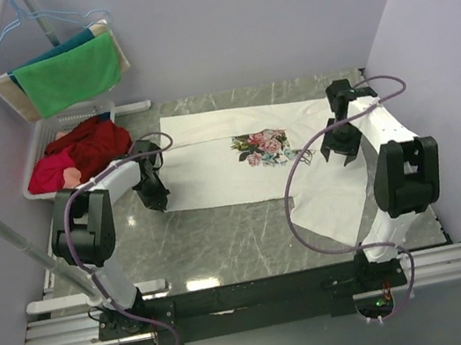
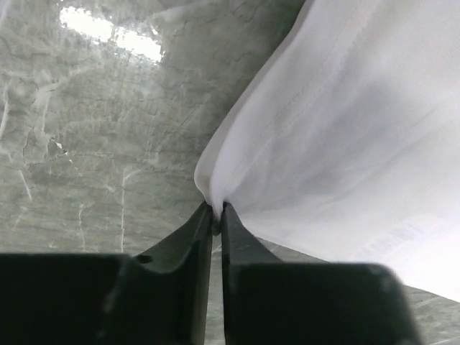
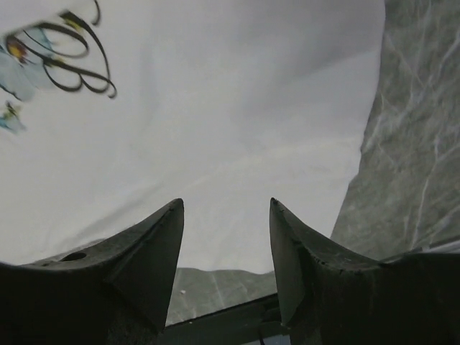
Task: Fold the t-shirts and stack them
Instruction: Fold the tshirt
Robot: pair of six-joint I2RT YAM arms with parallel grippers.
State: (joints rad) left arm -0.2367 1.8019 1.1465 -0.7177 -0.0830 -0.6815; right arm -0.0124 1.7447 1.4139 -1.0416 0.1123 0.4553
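One white t-shirt (image 1: 218, 152) lay spread w/ print side up across the far-middle of the grey marbled desk (image 1: 224, 236). Its pink-rose floral print (image 1: 264, 147) sat approx. at desk centre, and the shirt's right part ran toward the near right, under the right arm. The left hand (image 2: 215, 210) was at the shirt's near-left edge. Its fingers were pressed together on a pinch of white fabric, the hem seam running up and away from the tips, w/ bare desk to the left of it. The right hand (image 3: 224, 205) hung over the shirt's right part, just right of the print. Its fingers were spread apart w/ nothing between them; couldn't tell if the tips touched the cloth. Writing: dark looping script (image 3: 83, 57) showed beside the flowers in the right wrist view, cut off by the frame and not readable. Faint grey marks at the lower right of the left wrist view were too blurred to read. No brand or label could be made out. Off the desk at far left, a white basket (image 1: 41, 190) held red clothes (image 1: 83, 149). Above it a green cloth (image 1: 70, 75) and a teal cloth (image 1: 69, 44) hung on a rack.
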